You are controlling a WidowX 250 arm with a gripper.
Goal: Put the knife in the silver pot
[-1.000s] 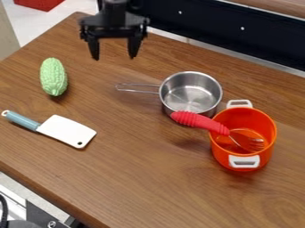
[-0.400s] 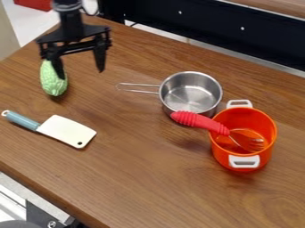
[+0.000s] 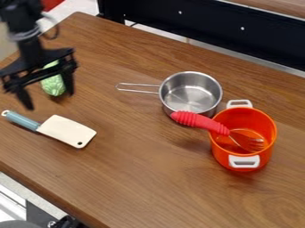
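My gripper (image 3: 50,102) hangs open at the left of the view, above and behind the knife, with nothing between its fingers. The knife, a toy cleaver with a white blade (image 3: 67,131) and a blue-grey handle, lies flat on the table at the left, its handle pointing to the upper left. Right of the middle stands the silver pot (image 3: 191,92), its wire handle pointing left; nothing is inside it.
Behind the gripper lies a green vegetable (image 3: 53,84), partly hidden by it. An orange pot (image 3: 243,142) with white handles stands close to the silver pot at the right; a red-handled fork (image 3: 202,122) leans in it. The wooden table (image 3: 149,178) has its front edge at lower left.
The gripper has moved left and toward the front, from the table's back edge to beside the green vegetable, and has turned somewhat. The knife and both pots have stayed in place.
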